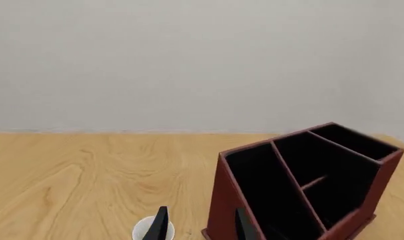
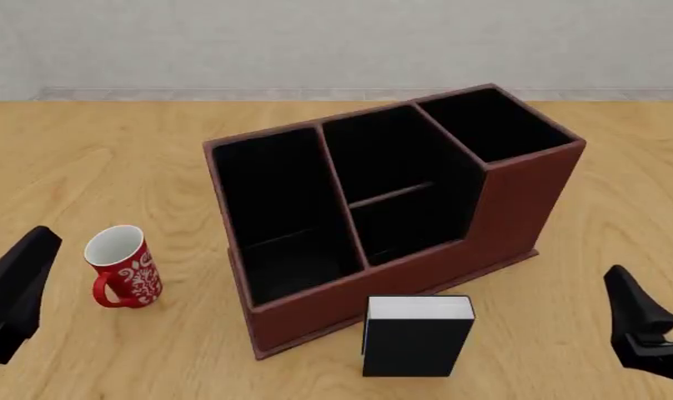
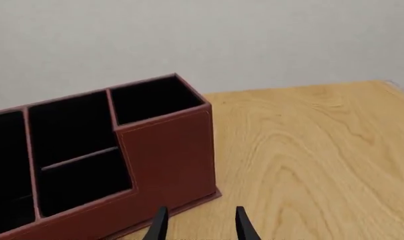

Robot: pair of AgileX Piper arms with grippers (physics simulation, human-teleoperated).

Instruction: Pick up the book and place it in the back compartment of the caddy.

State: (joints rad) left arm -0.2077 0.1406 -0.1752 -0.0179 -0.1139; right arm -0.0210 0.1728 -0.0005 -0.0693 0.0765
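Observation:
The black book with white page edges stands upright on the table, just in front of the caddy's low front wall. The dark red-brown caddy sits mid-table, black inside, with thin dividers and its tallest section at the far right end. My left gripper hangs at the near left, open and holding nothing; in its wrist view the caddy lies ahead. My right gripper hangs at the near right, also open and holding nothing, facing the caddy's tall end. Neither wrist view shows the book.
A red-and-white patterned mug stands left of the caddy, close to my left gripper; its white rim shows beside the left finger. The wooden table ends at a pale wall behind.

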